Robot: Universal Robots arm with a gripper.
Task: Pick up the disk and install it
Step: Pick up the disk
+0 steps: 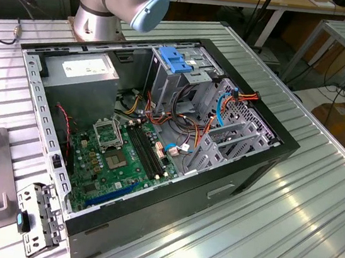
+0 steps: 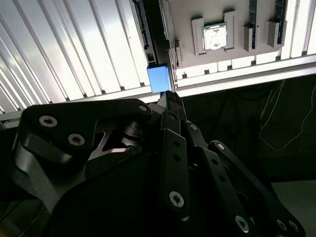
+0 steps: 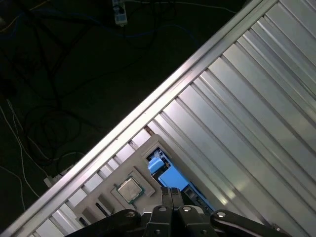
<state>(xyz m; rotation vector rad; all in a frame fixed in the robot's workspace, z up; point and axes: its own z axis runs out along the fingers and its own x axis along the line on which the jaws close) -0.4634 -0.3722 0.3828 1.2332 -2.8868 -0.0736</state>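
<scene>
Disk (image 2: 159,79) sits edge-up in a slot at the end of the grey fixture (image 2: 232,57). The end effector (image 2: 169,95) is pressed together by its blue rail. Shut like this, it would likely knock the rail, not straddle it.

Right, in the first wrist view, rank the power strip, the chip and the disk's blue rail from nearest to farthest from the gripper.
1. Disk's blue rail, just ahead of the gripper.
2. Chip, off to one side, near the table edge.
3. Power strip, down on the floor.
</scene>
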